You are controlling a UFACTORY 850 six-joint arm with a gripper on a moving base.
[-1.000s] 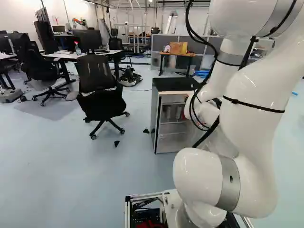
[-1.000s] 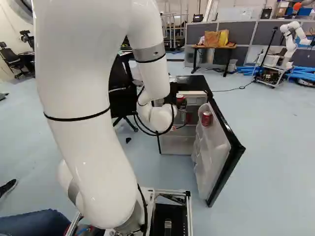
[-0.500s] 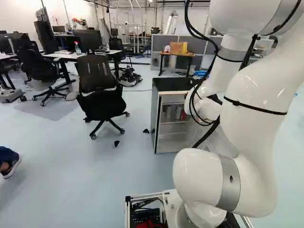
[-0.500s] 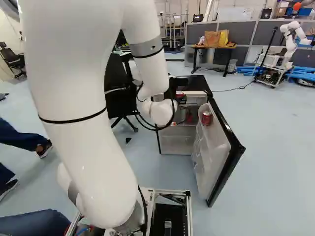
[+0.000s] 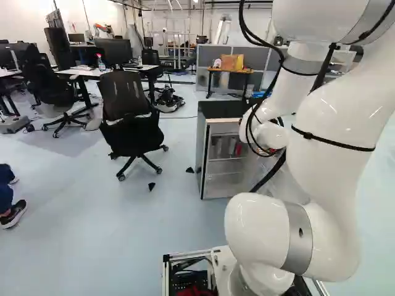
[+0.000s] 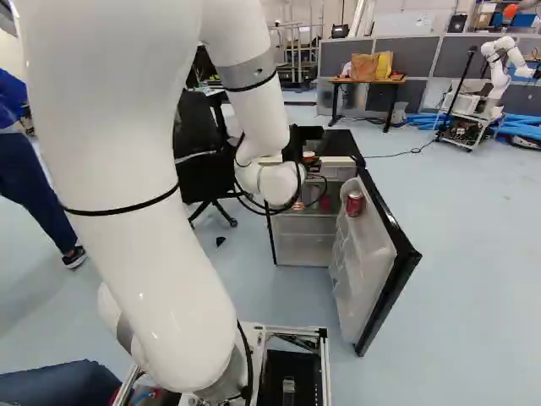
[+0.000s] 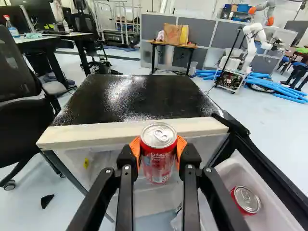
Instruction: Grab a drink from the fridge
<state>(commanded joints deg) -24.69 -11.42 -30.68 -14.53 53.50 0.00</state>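
Clamped on a red can, the claw has an orange pad pressed to each side of it, and there's the drink we're after: in the grip, just before the fridge near its top front edge. It looks upright to me, lid bare above the fingers, which makes sense, since a squeeze on the sides leaves the lid and its tab alone. Those pads are likely there so smooth metal won't slip; too hard a pinch, though, could dent the thin wall. Over to one side the fridge door hangs wide open, giving the white arm room at the front, and a second can sits in the door's shelf, whose wall presumably keeps it from tumbling when the door swings. I'd say the grabbing is as good as done; what remains is drawing the drink clear toward the base. That wants a level, unhurried pull, because a careless swing could knock the can on the pale front edge or catch the door.
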